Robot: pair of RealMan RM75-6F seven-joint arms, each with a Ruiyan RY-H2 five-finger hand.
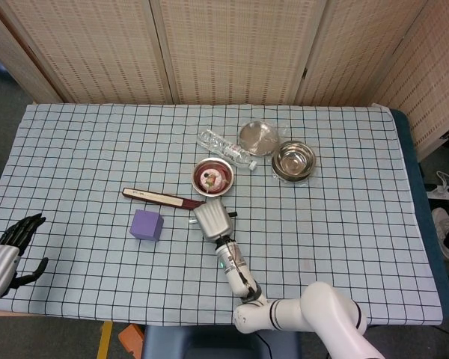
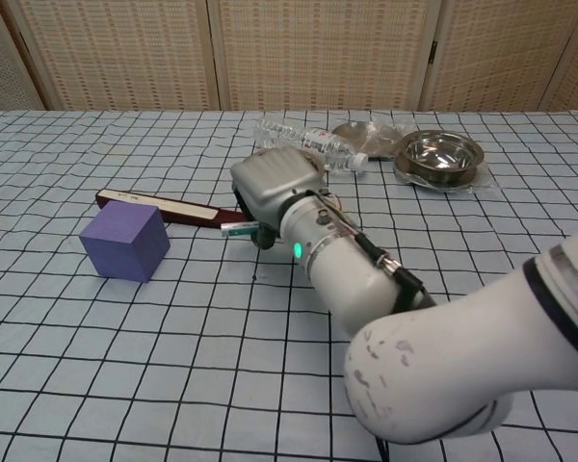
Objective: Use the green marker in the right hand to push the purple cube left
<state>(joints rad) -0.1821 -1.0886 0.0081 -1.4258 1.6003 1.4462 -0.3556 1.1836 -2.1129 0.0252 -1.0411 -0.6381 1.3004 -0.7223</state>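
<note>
Chest view: our right robot hand (image 2: pixel 279 188) grips the green marker (image 2: pixel 239 229), tip apart from the purple cube (image 2: pixel 123 243) at nine o'clock. We should move away from the cube, toward the right.

1. The right robot hand (image 2: pixel 275 188) hangs low over the surface, back turned up, fingers curled under and closed on the green marker (image 2: pixel 239 229), whose tip sticks out toward the left.
2. Its white forearm (image 2: pixel 433 356) runs back toward the lower right of the chest view.
3. The left robot hand (image 1: pixel 11 247) sits at the near left edge in the head view, dark fingers spread, holding nothing.
</note>
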